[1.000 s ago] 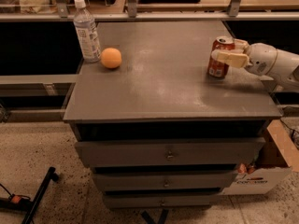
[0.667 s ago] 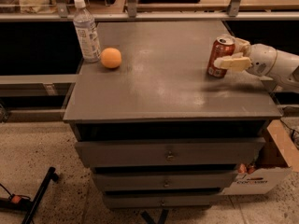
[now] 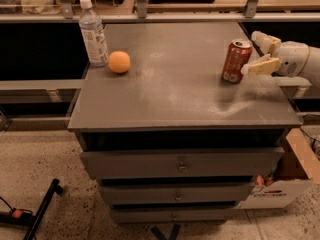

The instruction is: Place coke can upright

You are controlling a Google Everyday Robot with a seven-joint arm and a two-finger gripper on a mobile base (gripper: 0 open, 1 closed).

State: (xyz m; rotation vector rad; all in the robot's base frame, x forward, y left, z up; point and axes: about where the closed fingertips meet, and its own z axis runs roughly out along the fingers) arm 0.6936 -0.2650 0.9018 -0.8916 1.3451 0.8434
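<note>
The coke can (image 3: 235,60) is a red-orange can with a silver top. It stands upright on the right side of the grey cabinet top (image 3: 175,91). My gripper (image 3: 259,54) comes in from the right edge of the view. Its two pale fingers are spread, one behind the can's right side and one just in front of it. The can stands free on the top and the fingers do not close on it.
A clear water bottle (image 3: 93,33) stands at the back left of the cabinet top with a round orange fruit (image 3: 119,62) next to it. Drawers (image 3: 180,164) sit below. A cardboard box (image 3: 285,179) is on the floor at right. A black pole (image 3: 42,209) lies at lower left.
The gripper has let go of the can and drawn back a little to the right. The can now stands upright by itself.
</note>
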